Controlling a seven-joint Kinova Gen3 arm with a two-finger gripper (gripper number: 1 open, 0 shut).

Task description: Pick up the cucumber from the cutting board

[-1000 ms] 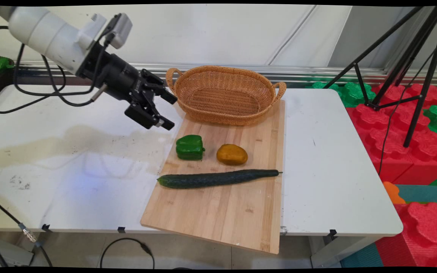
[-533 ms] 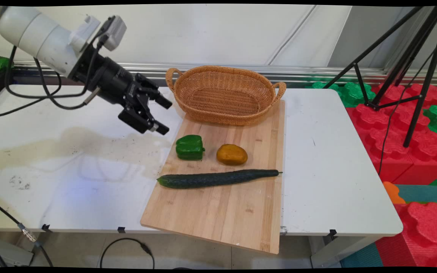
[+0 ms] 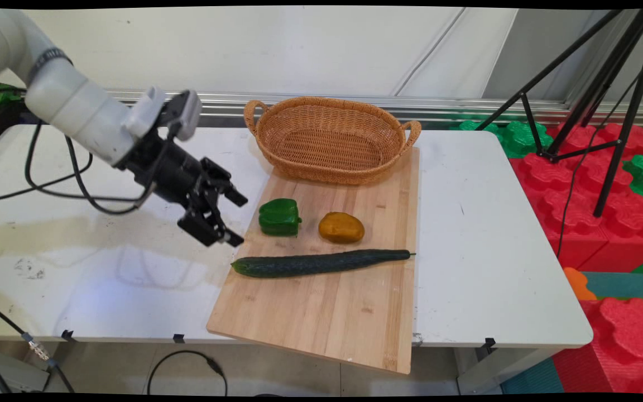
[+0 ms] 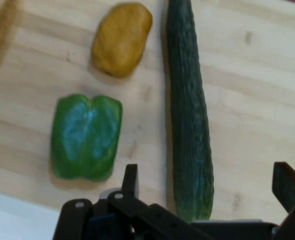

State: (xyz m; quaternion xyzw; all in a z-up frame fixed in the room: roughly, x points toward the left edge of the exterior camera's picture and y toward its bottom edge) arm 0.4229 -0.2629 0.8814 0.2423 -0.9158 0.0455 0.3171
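My gripper (image 3: 238,220) hangs open just left of the wooden cutting board (image 3: 327,312), low over the table, tilted down to the right. Nothing is between its fingers. Closest to it are a green bell pepper (image 3: 279,216) to its right and the near end of a long dark cucumber (image 3: 318,263) below it. A yellow-brown potato (image 3: 341,227) lies beside the pepper. In the hand view my open gripper (image 4: 207,182) frames the cucumber (image 4: 187,110) end, with the pepper (image 4: 86,136) to the left and the potato (image 4: 121,39) beyond it.
A wicker basket (image 3: 330,138) with two handles stands at the board's far end. A black tripod (image 3: 595,100) and red and green foam blocks (image 3: 606,184) are off the table's right side. Black cables (image 3: 65,184) hang from the arm at left.
The arm has dropped and come nearer, bringing the gripper from beside the basket's left handle down to the board's left edge, near the pepper and the cucumber's end. The fingers stay open.
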